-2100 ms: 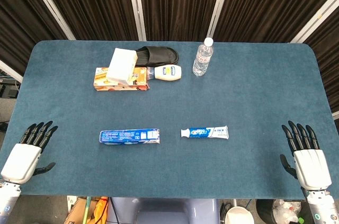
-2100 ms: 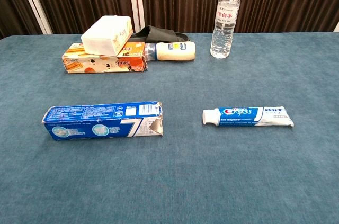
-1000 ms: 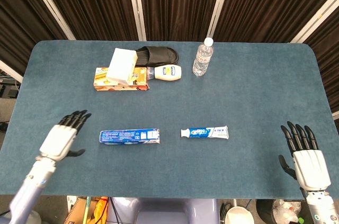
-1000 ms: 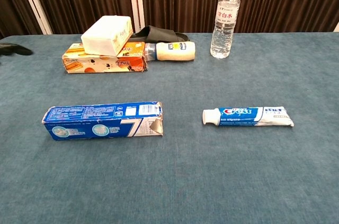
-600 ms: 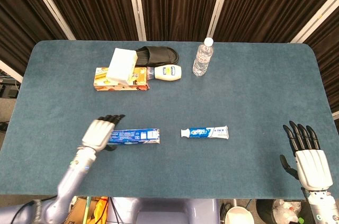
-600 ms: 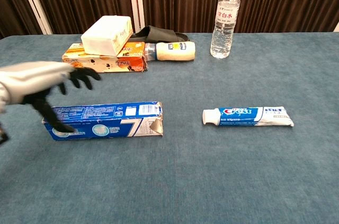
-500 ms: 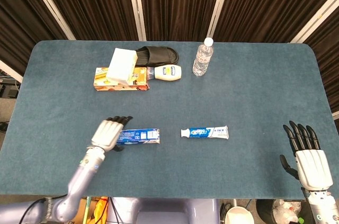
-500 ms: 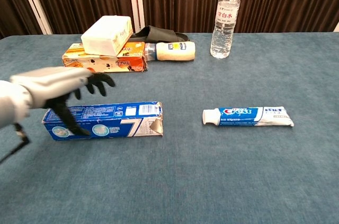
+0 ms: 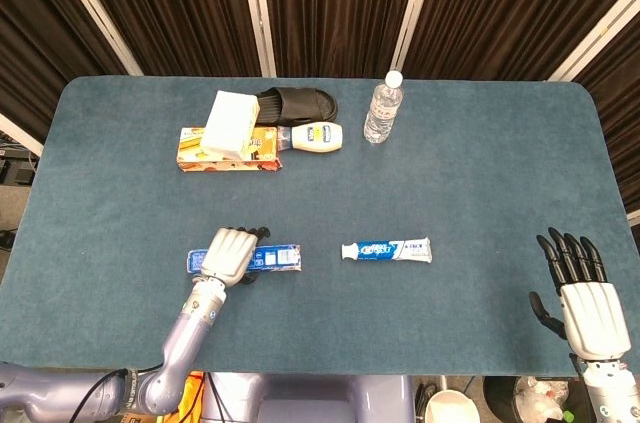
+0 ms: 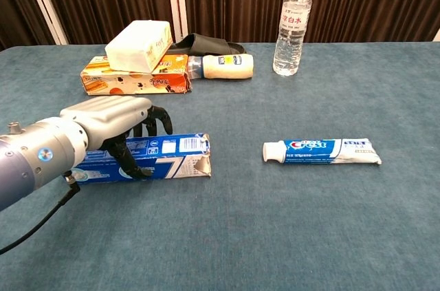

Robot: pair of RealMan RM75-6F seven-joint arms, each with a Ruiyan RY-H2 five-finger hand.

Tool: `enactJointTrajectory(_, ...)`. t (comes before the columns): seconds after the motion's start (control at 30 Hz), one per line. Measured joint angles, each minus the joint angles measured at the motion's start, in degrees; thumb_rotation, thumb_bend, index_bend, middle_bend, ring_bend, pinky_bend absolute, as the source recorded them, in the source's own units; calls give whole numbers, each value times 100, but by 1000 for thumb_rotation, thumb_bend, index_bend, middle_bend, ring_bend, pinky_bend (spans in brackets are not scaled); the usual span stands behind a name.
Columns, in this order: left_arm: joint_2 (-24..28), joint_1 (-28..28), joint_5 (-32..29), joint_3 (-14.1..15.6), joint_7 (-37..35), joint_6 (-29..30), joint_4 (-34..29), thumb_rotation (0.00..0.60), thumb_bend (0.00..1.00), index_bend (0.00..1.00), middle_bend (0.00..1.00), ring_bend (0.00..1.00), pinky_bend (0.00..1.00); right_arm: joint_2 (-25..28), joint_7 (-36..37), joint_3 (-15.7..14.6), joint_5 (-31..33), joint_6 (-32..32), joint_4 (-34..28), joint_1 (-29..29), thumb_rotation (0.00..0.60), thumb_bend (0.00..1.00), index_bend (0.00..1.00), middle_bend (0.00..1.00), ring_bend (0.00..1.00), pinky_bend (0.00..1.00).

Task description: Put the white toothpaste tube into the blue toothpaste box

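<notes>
Left hand now over blue toothpaste box; print unreadable.

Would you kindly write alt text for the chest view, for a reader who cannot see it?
The robot's left hand reaches over a blue toothpaste box lying on a teal table, fingers curled over its top. To the right, apart from the box, lies a white toothpaste tube; behind stand a water bottle and stacked boxes.
</notes>
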Motion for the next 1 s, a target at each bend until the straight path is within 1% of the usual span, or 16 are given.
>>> enactJointTrajectory(0.1, -2, -11, -30, 34, -33, 17, 1, 600, 370, 376, 541, 528, 574, -5, -23, -2, 0, -2, -8, -2, 600, 365, 0, 0, 0, 0)
enactJointTrajectory(0.13, -2, -16, -48, 38, -38, 24, -1, 600, 377, 382, 546, 532, 579, -5, -26, 1, 8, -7, -12, 0, 600, 365, 0, 0, 0, 0)
enactJointTrajectory(0.33, 30, -52, -65, 57, -111, 50, -59, 600, 387, 385, 548, 534, 581, -2, -42, 6, 22, -13, -18, -3, 600, 365, 0, 0, 0, 0)
enactJointTrajectory(0.47, 136, -42, 113, 52, -274, 85, -188, 600, 388, 385, 545, 533, 580, 7, -38, 25, 57, -24, -37, 2, 600, 365, 0, 0, 0, 0)
enactJointTrajectory(0.57, 319, -12, 395, 66, -445, 125, -313, 600, 387, 386, 544, 533, 579, 21, -35, 77, 123, -38, -52, 18, 600, 365, 0, 0, 0, 0)
enactJointTrajectory(0.77, 955, 87, 1302, 157, -853, 252, -462, 600, 387, 389, 542, 533, 567, 111, -114, 272, 275, -301, -142, 243, 600, 365, 0, 15, 0, 0)
enactJointTrajectory(0.83, 1210, 115, 1689, 203, -943, 324, -421, 600, 387, 389, 542, 533, 565, 129, -228, 363, 315, -487, -203, 407, 600, 364, 1, 51, 0, 0)
enactJointTrajectory(0.93, 1579, 146, 2276, 255, -1121, 466, -222, 600, 387, 390, 542, 533, 560, 122, -499, 508, 423, -840, -346, 680, 600, 364, 6, 66, 0, 0)
enactJointTrajectory(1.0, 1757, 158, 2539, 267, -1263, 555, -81, 600, 387, 390, 541, 533, 557, 97, -730, 603, 539, -1135, -473, 884, 600, 365, 20, 73, 0, 0)
